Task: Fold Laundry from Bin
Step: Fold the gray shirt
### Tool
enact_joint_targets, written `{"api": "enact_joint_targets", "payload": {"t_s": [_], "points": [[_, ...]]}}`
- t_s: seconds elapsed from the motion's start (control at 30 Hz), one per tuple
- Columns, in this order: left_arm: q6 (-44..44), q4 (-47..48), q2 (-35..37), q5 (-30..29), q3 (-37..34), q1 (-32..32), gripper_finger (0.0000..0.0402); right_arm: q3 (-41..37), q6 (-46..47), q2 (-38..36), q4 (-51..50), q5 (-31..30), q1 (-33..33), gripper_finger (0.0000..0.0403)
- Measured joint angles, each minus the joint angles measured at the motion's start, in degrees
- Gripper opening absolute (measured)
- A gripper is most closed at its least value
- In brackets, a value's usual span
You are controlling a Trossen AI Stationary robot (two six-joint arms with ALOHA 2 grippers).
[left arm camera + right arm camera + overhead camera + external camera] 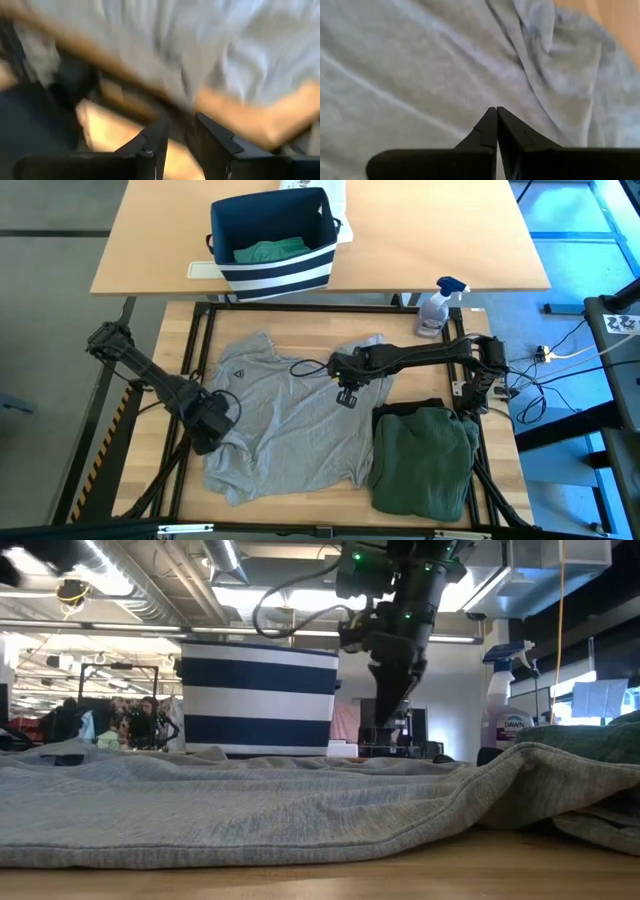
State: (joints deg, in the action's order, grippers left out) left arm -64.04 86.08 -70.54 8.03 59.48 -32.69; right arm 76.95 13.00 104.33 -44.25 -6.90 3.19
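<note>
From above I see a light grey shirt (290, 425) spread flat across the middle of the wooden table (500, 445), a little rumpled along its edges. My left gripper (207, 430) is raised at the shirt's left edge; through its wrist camera the two fingers (156, 141) stand slightly apart with a narrow gap between them, and I can't make out any cloth pinched there, though the view is smeared. My right gripper (347, 396) hangs above the shirt's right side near the sleeve, its jaws pressed together and empty; in the low view it points down (388, 705) clear of the fabric. A folded dark green garment (425, 458) lies just beside the shirt at the table's right front corner, with something black peeking out under its far edge. The striped navy bin (272, 240) stands on the farther table, a teal-green piece (268, 251) still inside it. A spray bottle (437, 307) stands at the table's far right edge.
</note>
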Motion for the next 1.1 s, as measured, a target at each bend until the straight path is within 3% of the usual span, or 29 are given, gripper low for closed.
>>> {"api": "enact_joint_targets", "payload": {"t_s": [0.13, 0.4, 0.6, 0.9, 1.0, 1.1], "points": [[5.51, -6.23, 0.0, -13.98, 0.0, 0.04, 0.009, 0.0, -0.04, -1.2, -4.04, -2.44, -2.46, 0.0007], [16.77, -20.11, -2.46, -26.27, -0.02, 1.75, 0.009, -2.71, 6.9, -7.9, -11.24, -9.54, -10.58, 0.0007], [23.98, -25.53, -6.08, -28.44, -0.03, 4.8, 0.009, -7.36, 17.98, -17.15, -14.67, -7.94, -17.95, 0.0007], [31.58, -31.05, -10.87, -28.22, -0.04, 9.13, 0.009, -10.65, 30.03, -18.57, -18.74, 5.32, -30.63, 0.0007], [33.32, -33.25, -11.86, -28.21, -0.04, 10.11, 0.009, -12.19, 33.64, -18.57, -18.49, 4.48, -33.21, 0.0007], [35.51, -35.58, -12.61, -27.95, -0.04, 10.71, 0.009, -12.7, 34.68, -18.55, -16.12, -0.97, -34.7, 0.0007]]}}
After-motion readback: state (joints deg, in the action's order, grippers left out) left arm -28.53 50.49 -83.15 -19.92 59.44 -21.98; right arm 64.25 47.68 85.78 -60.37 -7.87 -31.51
